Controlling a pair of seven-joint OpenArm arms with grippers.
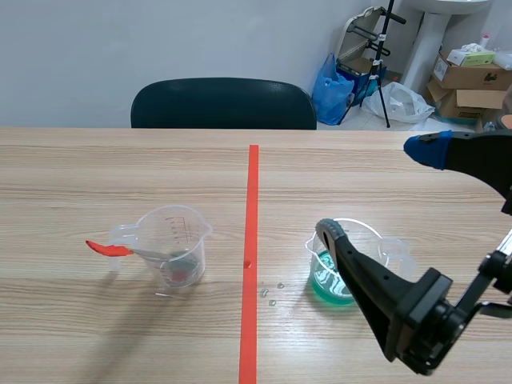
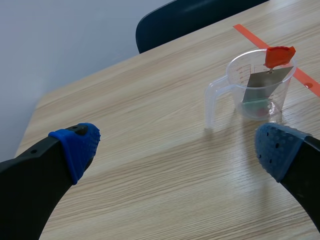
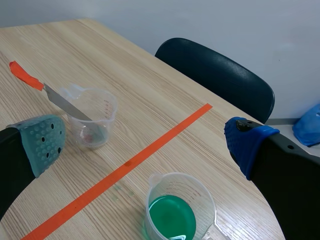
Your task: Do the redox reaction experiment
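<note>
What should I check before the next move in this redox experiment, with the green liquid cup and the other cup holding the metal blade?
1. Cup of green liquid upright, liquid inside: ok.
2. Clear cup upright, metal blade leaning in it, red end sticking out: ok.
3. Right arm's jaws open and holding nothing, green cup ahead between them: ok.
4. Left arm's jaws open and holding nothing: ok.
5. Table dry: not ok, drops lie beside the tape line near the green cup.
6. What sits at the bottom of the clear cup: cannot tell.
</note>
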